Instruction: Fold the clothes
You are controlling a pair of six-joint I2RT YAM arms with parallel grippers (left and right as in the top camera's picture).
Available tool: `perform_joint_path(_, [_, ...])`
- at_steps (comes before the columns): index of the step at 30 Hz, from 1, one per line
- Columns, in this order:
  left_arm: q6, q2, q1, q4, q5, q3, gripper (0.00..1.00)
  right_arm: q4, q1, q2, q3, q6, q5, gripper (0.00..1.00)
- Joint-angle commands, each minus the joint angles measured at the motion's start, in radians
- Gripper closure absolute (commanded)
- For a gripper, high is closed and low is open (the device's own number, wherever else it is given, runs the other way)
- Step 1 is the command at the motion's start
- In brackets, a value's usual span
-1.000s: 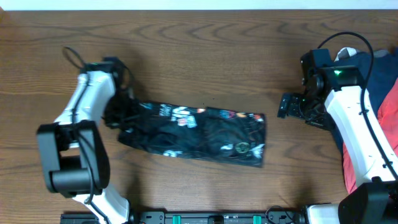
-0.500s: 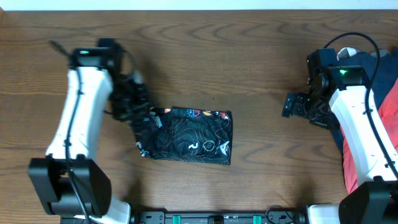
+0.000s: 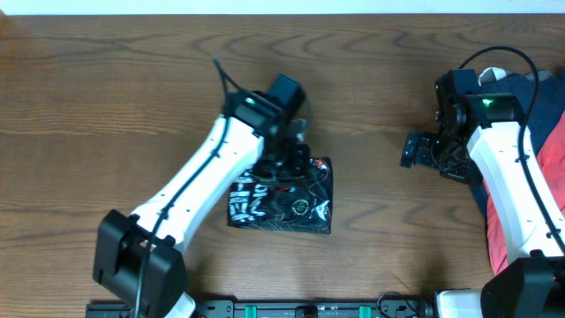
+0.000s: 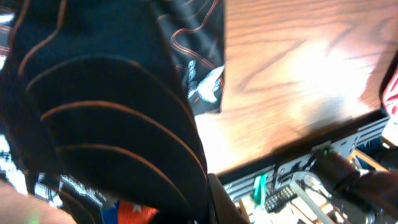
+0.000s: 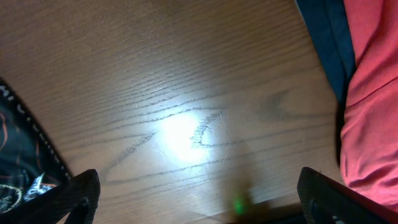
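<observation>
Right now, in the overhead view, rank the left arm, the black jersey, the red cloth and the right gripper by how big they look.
1. left arm
2. black jersey, partly covered by that arm
3. red cloth, cut off by the frame edge and the right arm, so its rank against the jersey is unsure
4. right gripper

left arm (image 3: pixel 212 168) over jersey (image 3: pixel 300 212), bare table (image 3: pixel 380 221) beyond, red cloth (image 3: pixel 556 168) far right

Nothing legible: the jersey (image 3: pixel 282 210) carries white lettering and small logos, all too blurred to read.
</observation>
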Motion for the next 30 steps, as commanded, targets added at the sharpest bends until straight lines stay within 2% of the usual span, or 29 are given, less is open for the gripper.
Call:
perform_joint_path(1, [-0.045,0.014,-0.042,0.032,-0.01,-0.005,0.94,-0.002,-0.008,-0.019,0.014,-0.024,0.012,0.01])
perform_joint_path(3, [-0.064,0.021,-0.057,0.043,-0.017,-0.005,0.91,-0.003,-0.008,-0.019,0.014,-0.024,0.01,0.01])
perform_joint_path(6, [-0.095,0.033,-0.074,0.066,-0.023,-0.005,0.62,-0.004,-0.008,-0.019,0.014,-0.024,0.01,0.01])
perform_joint_path(7, [-0.094,0.033,-0.079,0.078,-0.023,-0.005,0.58,-0.004,-0.008,-0.019,0.014,-0.024,0.01,0.01])
perform_joint_path(13, [0.034,0.008,-0.021,0.107,-0.028,0.045,0.55,0.002,-0.006,-0.019,0.014,-0.071,-0.059,0.01])
perform_joint_path(19, [0.038,-0.033,0.166,0.107,-0.126,0.06,0.55,0.033,0.039,-0.019,0.014,-0.35,-0.418,0.03])
perform_joint_path(25, [0.074,-0.005,0.293,0.134,-0.164,0.039,0.48,0.097,0.197,-0.019,-0.01,-0.357,-0.44,0.03])
perform_joint_path(28, [0.105,0.029,0.308,0.142,-0.165,0.023,0.47,0.178,0.307,-0.019,-0.045,-0.357,-0.437,0.08])
perform_joint_path(30, [0.109,0.056,0.309,0.137,-0.167,0.02,0.47,0.25,0.372,-0.019,-0.081,-0.332,-0.404,0.16])
